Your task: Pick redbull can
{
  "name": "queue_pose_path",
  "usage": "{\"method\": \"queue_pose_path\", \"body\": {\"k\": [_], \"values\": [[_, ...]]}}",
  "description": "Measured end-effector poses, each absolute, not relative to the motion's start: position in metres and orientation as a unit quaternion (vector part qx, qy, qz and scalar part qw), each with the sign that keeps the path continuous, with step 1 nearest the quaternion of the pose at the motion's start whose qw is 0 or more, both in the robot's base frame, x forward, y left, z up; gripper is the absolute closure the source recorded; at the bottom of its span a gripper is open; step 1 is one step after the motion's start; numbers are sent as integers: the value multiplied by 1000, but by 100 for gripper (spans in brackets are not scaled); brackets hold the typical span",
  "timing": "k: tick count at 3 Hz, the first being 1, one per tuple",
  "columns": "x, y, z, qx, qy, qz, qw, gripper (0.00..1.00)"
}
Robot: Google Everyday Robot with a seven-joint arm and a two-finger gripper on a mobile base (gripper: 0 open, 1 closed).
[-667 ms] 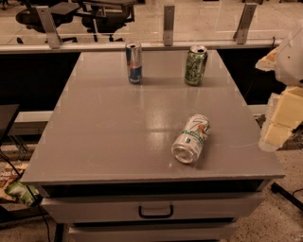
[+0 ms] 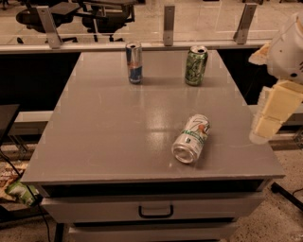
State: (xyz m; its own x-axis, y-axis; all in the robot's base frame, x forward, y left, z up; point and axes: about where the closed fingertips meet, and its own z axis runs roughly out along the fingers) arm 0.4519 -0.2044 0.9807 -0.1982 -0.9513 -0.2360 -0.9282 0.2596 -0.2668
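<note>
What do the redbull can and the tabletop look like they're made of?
The redbull can looks like thin metal, glossy silver and blue, bright rim. The table seems smooth grey laminate or painted metal, softly reflective. The claw hangs beside its right edge.

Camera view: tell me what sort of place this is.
Probably an office or lab: rolling office chairs stand beyond a glass partition, and a gray drawer cabinet holds drink cans, including the redbull can. The robot's claw hangs beside the cabinet's right edge, away from the cans.

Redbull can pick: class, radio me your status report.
End effector right of grey table. Slim silver-blue redbull can upright, far side. White-green 7UP can lying between.
</note>
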Motion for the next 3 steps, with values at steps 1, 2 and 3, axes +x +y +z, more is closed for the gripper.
{"method": "queue_pose_path", "body": {"k": [1,2,3], "values": [[482,-181,985,-613,762,-23,206,0],[523,-155,988,-606,759,-16,237,0],[573,-130,990,-580,771,-2,264,0]]}}
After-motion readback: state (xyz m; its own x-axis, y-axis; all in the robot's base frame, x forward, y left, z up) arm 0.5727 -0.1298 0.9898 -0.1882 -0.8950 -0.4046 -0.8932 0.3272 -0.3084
